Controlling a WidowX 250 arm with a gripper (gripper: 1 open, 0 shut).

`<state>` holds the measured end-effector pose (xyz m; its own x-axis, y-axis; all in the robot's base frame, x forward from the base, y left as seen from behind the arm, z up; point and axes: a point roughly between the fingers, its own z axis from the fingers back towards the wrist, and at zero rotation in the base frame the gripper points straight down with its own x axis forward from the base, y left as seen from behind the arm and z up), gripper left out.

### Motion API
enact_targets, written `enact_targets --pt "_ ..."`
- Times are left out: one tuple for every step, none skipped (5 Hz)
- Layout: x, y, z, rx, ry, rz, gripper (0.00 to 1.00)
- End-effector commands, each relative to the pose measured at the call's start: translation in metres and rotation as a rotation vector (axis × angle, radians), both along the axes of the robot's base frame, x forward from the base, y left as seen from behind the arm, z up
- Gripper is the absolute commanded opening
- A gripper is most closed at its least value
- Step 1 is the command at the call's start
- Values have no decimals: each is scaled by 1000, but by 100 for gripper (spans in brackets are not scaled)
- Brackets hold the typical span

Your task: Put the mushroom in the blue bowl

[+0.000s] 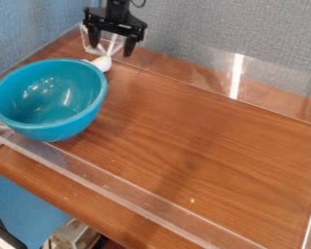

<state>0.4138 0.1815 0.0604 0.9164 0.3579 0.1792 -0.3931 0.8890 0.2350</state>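
Black gripper [110,46] with jaws spread at the table's far edge, mushroom [102,62] just below its fingertips beside the blue bowl [47,98], wooden table [197,136], clear acrylic wall [236,68] around it, blue-grey backdrop [224,24] behind

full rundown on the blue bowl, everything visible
The blue bowl is large, round and deep, glossy turquoise, plastic or glazed by its look, with smooth plain walls and light glints inside. It stands upright and empty on the wooden table at the left edge, near the clear barrier. Nothing visibly touches it besides the table; a small pale object lies just beyond its far rim.
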Motion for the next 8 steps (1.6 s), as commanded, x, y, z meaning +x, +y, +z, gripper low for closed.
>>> enact_targets --pt "4 17 22 35 -61 20 100" --pt "5 18 13 34 -49 23 100" --pt "5 18 6 33 -40 27 100" --pt "5 18 2 32 -34 33 0" --pt "5 18 2 31 -32 39 0" --pt "5 16 6 31 -31 43 0" --pt "5 15 10 30 -30 48 0" --pt "5 13 14 29 -30 53 0"
